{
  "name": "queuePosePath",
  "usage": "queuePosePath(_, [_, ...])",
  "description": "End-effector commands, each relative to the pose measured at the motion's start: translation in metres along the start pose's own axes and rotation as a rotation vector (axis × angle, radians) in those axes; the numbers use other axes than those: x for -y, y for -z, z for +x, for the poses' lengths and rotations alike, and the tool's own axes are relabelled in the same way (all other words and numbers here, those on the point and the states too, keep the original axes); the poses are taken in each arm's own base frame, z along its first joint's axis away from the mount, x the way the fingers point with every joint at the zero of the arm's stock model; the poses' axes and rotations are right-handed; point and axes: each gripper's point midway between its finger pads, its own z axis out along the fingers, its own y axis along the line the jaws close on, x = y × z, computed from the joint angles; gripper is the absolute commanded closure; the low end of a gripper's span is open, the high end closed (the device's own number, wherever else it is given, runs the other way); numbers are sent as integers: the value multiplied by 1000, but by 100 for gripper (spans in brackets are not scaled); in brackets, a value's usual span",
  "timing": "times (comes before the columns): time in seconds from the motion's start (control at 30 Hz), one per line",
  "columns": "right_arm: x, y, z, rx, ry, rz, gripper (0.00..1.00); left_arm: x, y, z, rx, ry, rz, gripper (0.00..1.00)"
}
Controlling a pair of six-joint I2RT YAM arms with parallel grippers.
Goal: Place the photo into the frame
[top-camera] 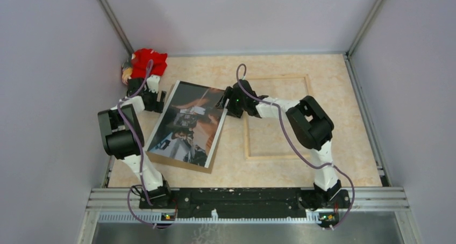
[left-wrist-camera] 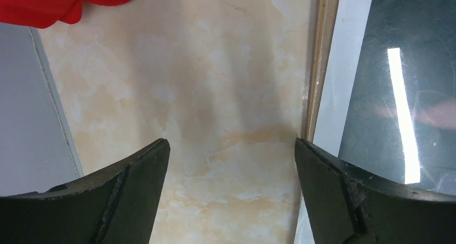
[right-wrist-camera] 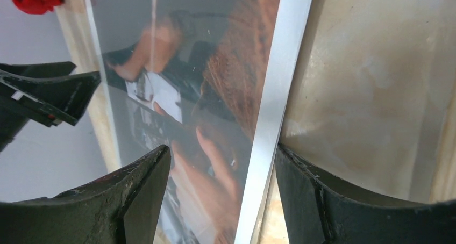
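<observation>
Photo lies face up and askew on a brown backing board; the frame lies flat just right of the photo, pale wood side up. The left gripper sits at the photo's far left corner and the right gripper at its far right corner. A red doll lies beyond the photo's far left corner

Left wrist view: jaws spread wide over bare table, nothing between them, one finger overlapping the photo's white border

Right wrist view: jaws apart, straddling the photo's bordered edge without pinching it, one finger above the print, the other off it
</observation>
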Motion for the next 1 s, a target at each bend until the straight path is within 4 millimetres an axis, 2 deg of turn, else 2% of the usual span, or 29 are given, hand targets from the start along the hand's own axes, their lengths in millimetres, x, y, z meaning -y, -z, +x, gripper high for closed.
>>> queuePosePath(0.0, [-44,10,10,3,143,-15,30,33,-1,23,-70,-7,96,7])
queuePosePath(0.33, [-72,19,8,32,297,41,30,36,-1,27,-78,-8,107,7])
queuePosePath(0.53, [-82,20,7,39,375,88,31,36,-1,27,-81,-8,113,7])
queuePosePath(0.67, [-72,18,8,20,383,151,31,36,-1,26,-80,-9,114,8])
queuePosePath(0.97, [-21,10,17,-32,427,368,32,38,-1,28,-84,-8,122,8])
